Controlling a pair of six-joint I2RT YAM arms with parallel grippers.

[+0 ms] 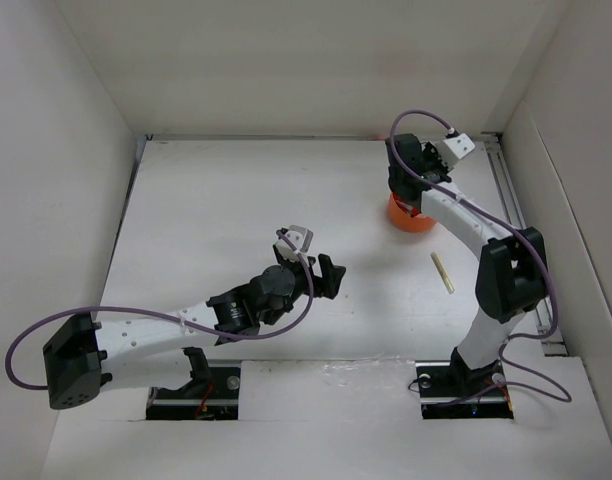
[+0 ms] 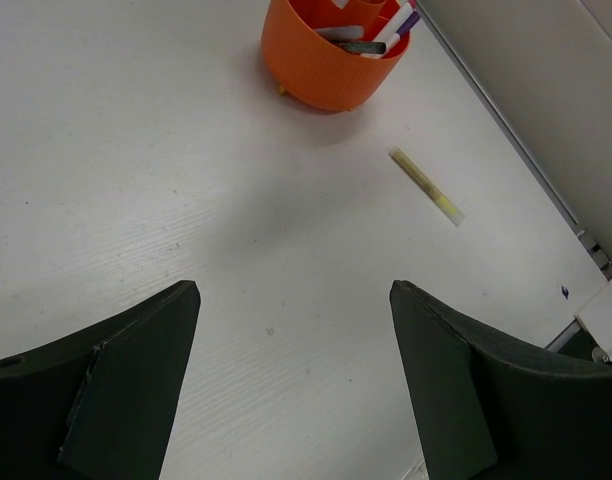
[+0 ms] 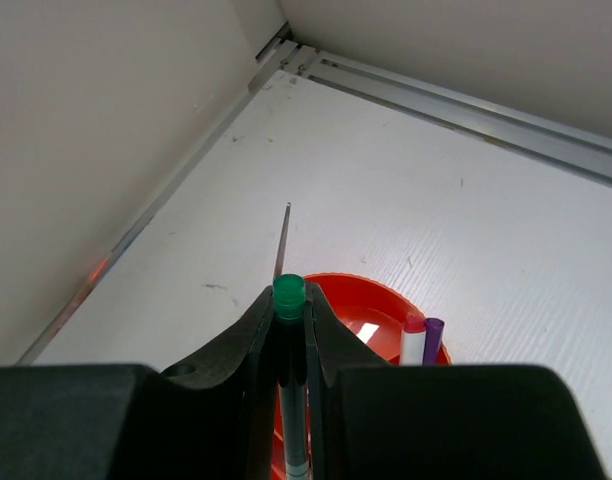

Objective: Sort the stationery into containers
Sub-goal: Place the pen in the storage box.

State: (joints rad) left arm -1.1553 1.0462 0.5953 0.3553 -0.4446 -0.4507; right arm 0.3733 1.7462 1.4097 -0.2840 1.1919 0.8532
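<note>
Gripper on the right arm [image 3: 289,318] is clamped on a green-capped pen [image 3: 289,296], poised over the orange holder [image 3: 338,288]. The holder contains several pens [image 2: 364,40]. Left gripper [image 2: 294,300] hangs above mid-table, jaws spread wide, holding nothing. Yellow marker [image 2: 426,187] lies flat on the table [image 2: 136,150], near the holder, not touching.
</note>
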